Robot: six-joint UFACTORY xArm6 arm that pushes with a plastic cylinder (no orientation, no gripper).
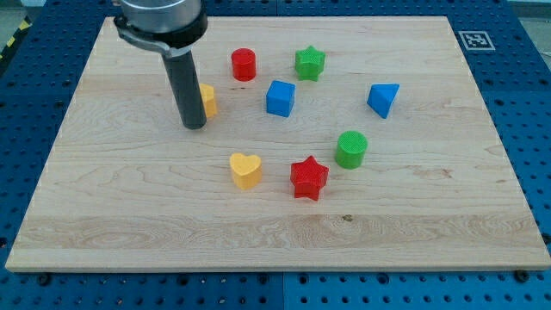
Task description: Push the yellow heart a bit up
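The yellow heart (245,170) lies on the wooden board (129,207), a little left of centre and toward the view's bottom. A red star (309,178) sits just to its right. My tip (195,126) is up and to the left of the heart, well apart from it. The rod stands right against a yellow block (208,101), which it partly hides, so that block's shape is unclear.
A red cylinder (244,65) and a green star (309,63) lie near the view's top. A blue cube (280,98) is at centre, a blue triangular block (383,99) to the right, and a green cylinder (351,149) is below it.
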